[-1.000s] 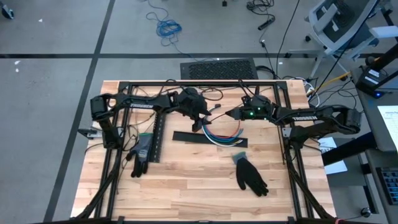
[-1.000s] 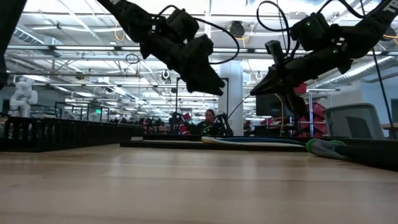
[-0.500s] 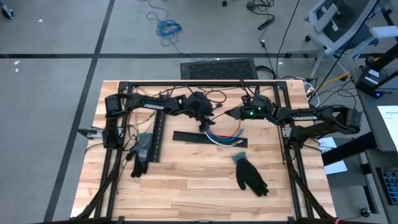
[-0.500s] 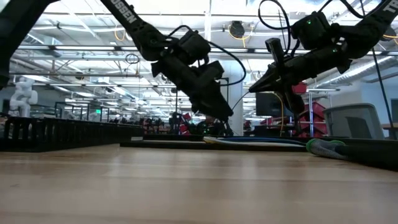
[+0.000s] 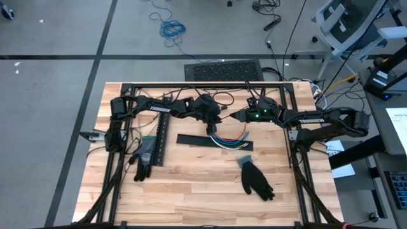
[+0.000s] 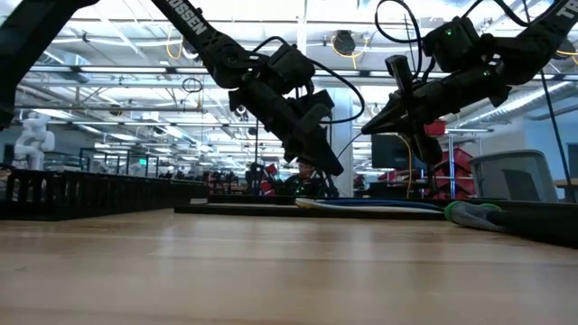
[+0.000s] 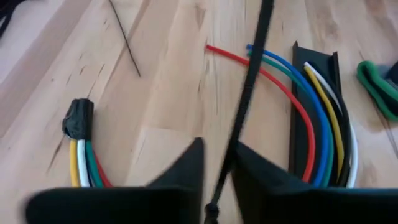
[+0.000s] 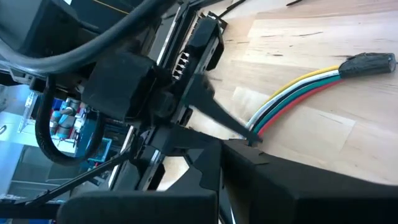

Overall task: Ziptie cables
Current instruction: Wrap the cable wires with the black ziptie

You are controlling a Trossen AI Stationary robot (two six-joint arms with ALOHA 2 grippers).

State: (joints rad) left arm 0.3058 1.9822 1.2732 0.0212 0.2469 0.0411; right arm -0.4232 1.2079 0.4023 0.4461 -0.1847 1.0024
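The left pincer [image 7: 216,168] hangs just above the table [image 5: 191,184] near its far middle, fingers pinched nearly together on a thin black zip tie [image 7: 247,99] that runs up between them. The cables [image 5: 227,140] lie fanned in a curve on the wood right under it, one end taped in a black wrap [image 7: 78,118], the other draped over a black slotted strip [image 5: 213,141]. The right pincer [image 5: 236,117] hovers just beside the left one, fully closed and gripping what looks like the same zip tie.
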